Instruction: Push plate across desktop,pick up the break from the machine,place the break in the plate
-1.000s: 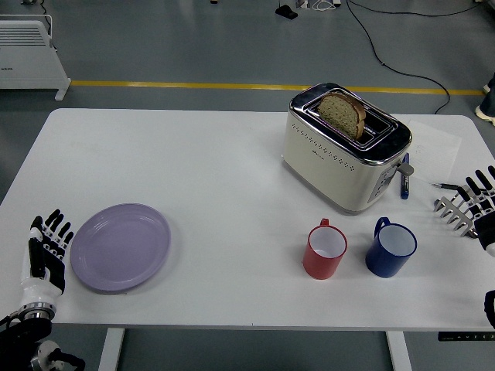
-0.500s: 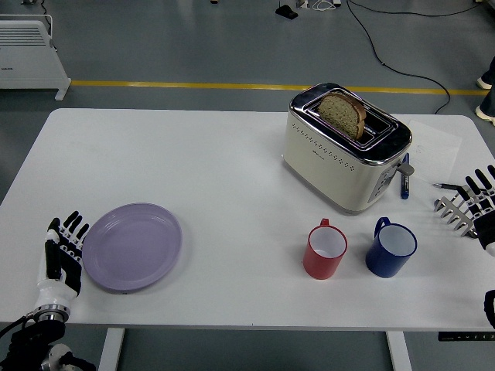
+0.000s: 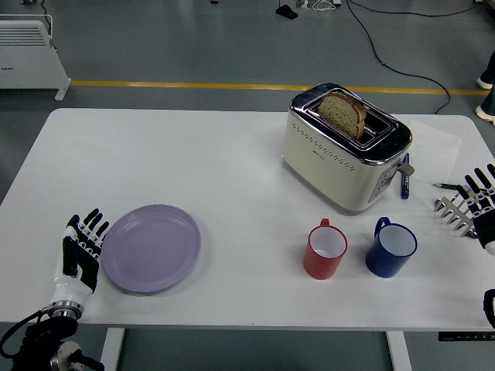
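1. Left hand [image 3: 80, 246]: black-and-white five-fingered hand at the table's 8 o'clock corner, fingers extended and slightly spread, held flat against the 9 o'clock rim of the plate, grasping nothing.
2. Round lilac plastic plate [image 3: 151, 247]: flat on the white table [image 3: 193, 154], near the front edge, well apart from the toaster.
3. Cream-and-chrome two-slot toaster [image 3: 346, 147]: at 1 o'clock from table centre, set at an angle.
4. Brown bread slice [image 3: 342, 111]: upright in a toaster slot, top half exposed.
5. Red mug [image 3: 324, 250] and blue mug [image 3: 390, 247]: side by side at 6 o'clock from the toaster.
6. Right hand [image 3: 473, 202]: hovering above the 3 o'clock table edge, fingers spread, holding nothing.
7. Blue pen [image 3: 404, 176]: just beside the toaster's lever end.
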Robot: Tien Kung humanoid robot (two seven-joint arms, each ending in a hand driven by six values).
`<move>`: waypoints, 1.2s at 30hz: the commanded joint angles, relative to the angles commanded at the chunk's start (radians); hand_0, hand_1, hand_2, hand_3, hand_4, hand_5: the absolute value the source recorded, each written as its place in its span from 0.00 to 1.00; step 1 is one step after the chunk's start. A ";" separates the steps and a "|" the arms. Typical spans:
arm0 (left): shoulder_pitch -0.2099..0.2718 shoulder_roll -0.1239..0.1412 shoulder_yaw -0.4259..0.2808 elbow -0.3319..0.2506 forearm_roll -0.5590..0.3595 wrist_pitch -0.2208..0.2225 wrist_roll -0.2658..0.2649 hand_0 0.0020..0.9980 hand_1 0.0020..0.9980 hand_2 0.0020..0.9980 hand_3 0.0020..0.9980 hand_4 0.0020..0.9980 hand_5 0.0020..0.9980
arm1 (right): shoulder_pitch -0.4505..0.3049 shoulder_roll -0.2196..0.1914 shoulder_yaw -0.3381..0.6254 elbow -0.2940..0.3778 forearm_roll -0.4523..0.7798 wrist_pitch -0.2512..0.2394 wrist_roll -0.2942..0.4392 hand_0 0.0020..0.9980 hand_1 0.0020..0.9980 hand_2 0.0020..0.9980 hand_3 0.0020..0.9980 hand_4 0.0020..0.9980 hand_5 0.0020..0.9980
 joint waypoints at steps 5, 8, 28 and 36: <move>-0.015 0.000 0.031 -0.003 -0.007 -0.005 0.002 0.85 0.89 0.90 0.78 0.57 1.00 | 0.000 -0.001 0.009 0.002 -0.001 0.000 0.001 0.75 0.71 0.71 0.66 0.47 0.48; -0.030 0.000 0.060 -0.002 -0.013 -0.009 0.003 0.85 0.89 0.90 0.78 0.57 1.00 | 0.002 0.000 0.005 0.001 0.000 0.001 0.001 0.75 0.71 0.71 0.66 0.47 0.48; -0.082 0.000 0.187 0.011 -0.046 -0.103 0.065 0.83 0.86 0.88 0.77 0.56 1.00 | 0.007 0.005 -0.002 0.002 -0.001 0.002 0.000 0.75 0.70 0.71 0.66 0.47 0.48; -0.094 0.000 0.206 0.020 -0.070 -0.146 0.093 0.82 0.84 0.86 0.76 0.57 1.00 | 0.008 0.006 -0.003 0.000 -0.001 0.002 0.000 0.75 0.71 0.71 0.66 0.48 0.48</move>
